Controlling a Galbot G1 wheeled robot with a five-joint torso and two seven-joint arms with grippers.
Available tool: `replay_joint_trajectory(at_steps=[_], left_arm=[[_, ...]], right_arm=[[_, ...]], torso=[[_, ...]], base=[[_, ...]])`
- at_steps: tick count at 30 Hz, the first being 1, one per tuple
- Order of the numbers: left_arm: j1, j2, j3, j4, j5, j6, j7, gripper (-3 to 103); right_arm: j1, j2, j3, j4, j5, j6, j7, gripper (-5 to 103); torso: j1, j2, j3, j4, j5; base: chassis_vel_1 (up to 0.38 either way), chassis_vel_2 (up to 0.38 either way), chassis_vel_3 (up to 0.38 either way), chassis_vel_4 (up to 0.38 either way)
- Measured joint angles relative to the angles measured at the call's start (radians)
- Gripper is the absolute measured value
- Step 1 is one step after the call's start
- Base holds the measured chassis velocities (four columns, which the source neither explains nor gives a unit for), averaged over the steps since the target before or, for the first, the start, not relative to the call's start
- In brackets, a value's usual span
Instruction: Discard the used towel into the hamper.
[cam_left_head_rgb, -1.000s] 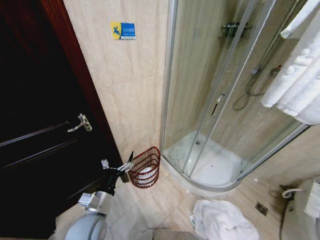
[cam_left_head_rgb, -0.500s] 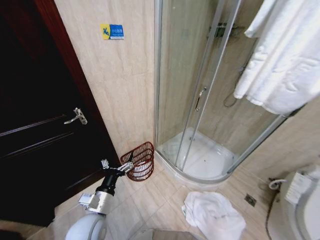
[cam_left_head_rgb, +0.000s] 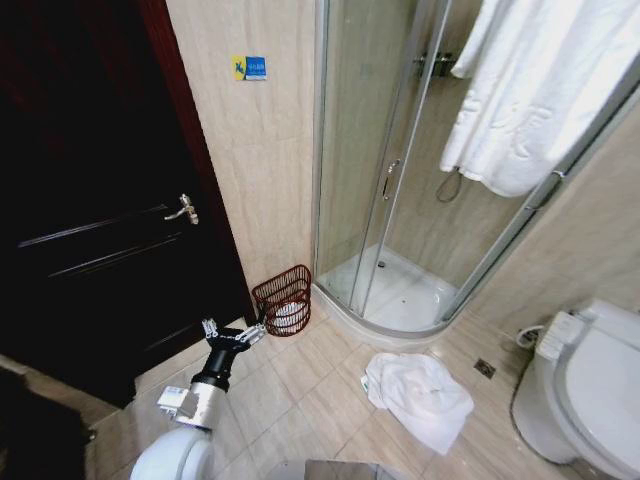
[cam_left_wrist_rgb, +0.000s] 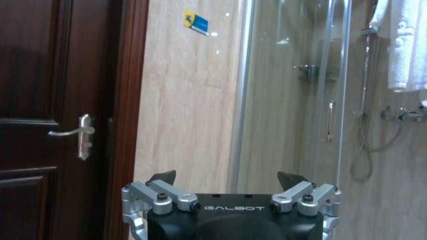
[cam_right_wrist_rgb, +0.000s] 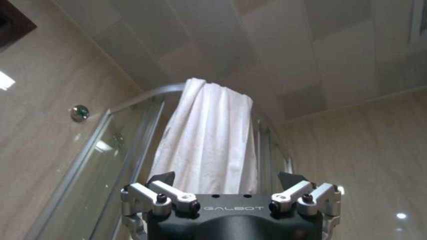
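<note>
A crumpled white used towel (cam_left_head_rgb: 418, 395) lies on the tiled floor in front of the shower tray. The hamper (cam_left_head_rgb: 282, 298), a small reddish-brown wire basket, stands on the floor against the wall between the dark door and the shower. My left gripper (cam_left_head_rgb: 233, 330) hovers high above the floor, at about door-handle height and well left of the towel. In the left wrist view this left gripper (cam_left_wrist_rgb: 227, 179) is open with nothing between its fingers. My right gripper (cam_right_wrist_rgb: 227, 177) points up toward the ceiling, open and holding nothing.
A dark wooden door (cam_left_head_rgb: 90, 220) with a metal handle (cam_left_head_rgb: 183, 209) fills the left side. The glass shower enclosure (cam_left_head_rgb: 390, 180) curves behind the towel. A large white bath towel (cam_left_head_rgb: 520, 90) hangs over its rail. A toilet (cam_left_head_rgb: 585, 390) stands at the right.
The whole head view has shifted, so the camera moved: hamper and floor towel look smaller and farther off, and more of the toilet has come into view. The left arm keeps its pose.
</note>
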Motion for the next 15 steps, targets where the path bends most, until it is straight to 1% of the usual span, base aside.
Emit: replay_joint_trajectory(at_steps=[2, 3, 6, 9, 10, 15], left_arm=[[0.000, 0.000, 0.000, 0.000, 0.000, 0.000, 0.000, 99], [0.000, 0.000, 0.000, 0.000, 0.000, 0.000, 0.000, 99], [-0.001, 0.000, 0.000, 0.000, 0.000, 0.000, 0.000, 99], [-0.001, 0.000, 0.000, 0.000, 0.000, 0.000, 0.000, 99], [-0.001, 0.000, 0.000, 0.000, 0.000, 0.000, 0.000, 99], [0.000, 0.000, 0.000, 0.000, 0.000, 0.000, 0.000, 99]], right_arm=[[0.001, 0.001, -0.003, 0.000, -0.005, -0.003, 0.001, 100], [0.001, 0.001, -0.004, 0.000, -0.006, -0.003, 0.001, 100], [0.000, 0.003, -0.007, 0.000, -0.009, -0.006, 0.001, 100], [0.001, 0.003, -0.008, 0.000, -0.010, -0.008, 0.001, 100], [0.002, 0.002, -0.009, -0.001, -0.010, -0.008, 0.001, 100], [0.008, 0.000, -0.014, -0.006, -0.015, -0.007, 0.000, 100]], torso=[[0.001, 0.000, 0.000, -0.0003, 0.0019], [0.001, -0.001, 0.001, -0.0003, 0.0019], [0.002, -0.001, 0.001, -0.0010, 0.0009], [0.002, -0.001, 0.001, -0.0007, 0.0016], [0.002, -0.001, 0.001, -0.0006, 0.0008], [0.001, -0.001, 0.000, -0.0007, 0.0009]], base=[[-0.042, 0.006, 0.089, -0.003], [-0.118, 0.013, 0.078, -0.003], [-0.119, 0.016, 0.086, -0.039], [-0.064, 0.033, 0.073, -0.020], [0.000, 0.000, 0.000, 0.000], [-0.009, -0.032, 0.004, 0.043]])
